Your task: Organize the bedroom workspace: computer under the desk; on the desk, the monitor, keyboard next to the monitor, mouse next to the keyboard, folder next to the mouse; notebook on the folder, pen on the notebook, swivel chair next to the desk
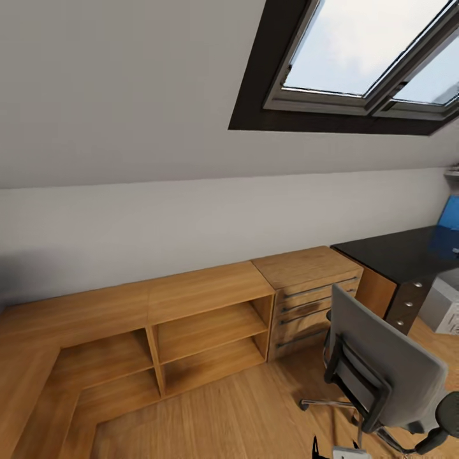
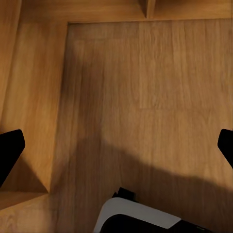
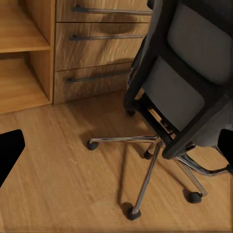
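Observation:
The swivel chair (image 1: 382,370) stands on the wood floor at the lower right of the head view, its grey back turned to me. Its chrome star base (image 3: 150,160) and castors lie under my right gripper (image 3: 116,150), which is open and holds nothing. The glossy black desk (image 1: 401,255) runs along the right edge, with its knobbed drawer unit (image 1: 408,303). Under the desk sits the light grey computer (image 1: 444,306). A bright blue upright panel shows above the desk at the frame's edge. My left gripper (image 2: 116,150) hangs open over bare floor.
A low light-wood cabinet (image 1: 191,319) with open shelves lines the wall, and a wooden drawer chest (image 1: 306,287) stands between it and the desk. A dark-framed skylight (image 1: 357,57) sits in the sloped ceiling. Part of my white and black body (image 2: 136,218) appears below the left gripper.

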Tool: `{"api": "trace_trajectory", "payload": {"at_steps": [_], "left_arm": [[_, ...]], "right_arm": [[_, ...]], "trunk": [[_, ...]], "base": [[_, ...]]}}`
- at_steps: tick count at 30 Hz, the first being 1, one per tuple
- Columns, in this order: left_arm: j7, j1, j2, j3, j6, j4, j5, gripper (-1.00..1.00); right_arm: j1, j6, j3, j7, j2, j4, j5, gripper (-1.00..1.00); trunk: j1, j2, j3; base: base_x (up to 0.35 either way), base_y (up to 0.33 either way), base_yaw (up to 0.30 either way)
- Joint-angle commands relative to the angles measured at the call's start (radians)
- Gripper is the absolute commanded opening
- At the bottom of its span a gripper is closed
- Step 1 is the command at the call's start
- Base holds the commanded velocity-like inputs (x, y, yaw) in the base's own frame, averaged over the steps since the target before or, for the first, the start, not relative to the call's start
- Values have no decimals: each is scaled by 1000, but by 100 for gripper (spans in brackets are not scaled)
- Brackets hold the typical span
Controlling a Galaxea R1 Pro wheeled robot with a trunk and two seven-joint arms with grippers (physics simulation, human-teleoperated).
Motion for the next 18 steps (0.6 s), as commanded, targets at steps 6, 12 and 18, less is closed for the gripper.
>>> {"api": "trace_trajectory", "payload": {"at_steps": [6, 12, 18], "left_arm": [[8, 1, 1, -9, -2, -1, 7, 100], [8, 1, 1, -9, -3, -1, 7, 100], [8, 1, 1, -9, -3, -1, 7, 100]], "right_arm": [[0, 0, 8, -5, 0, 1, -5, 100], [0, 0, 8, -5, 0, 1, -5, 100], [0, 0, 8, -5, 0, 1, -3, 100]], "trunk": [[0, -1, -9], [0, -1, -17], [0, -1, -26]], "base": [[-8, 0, -124], [-1, 0, -124], [0, 0, -124]]}}
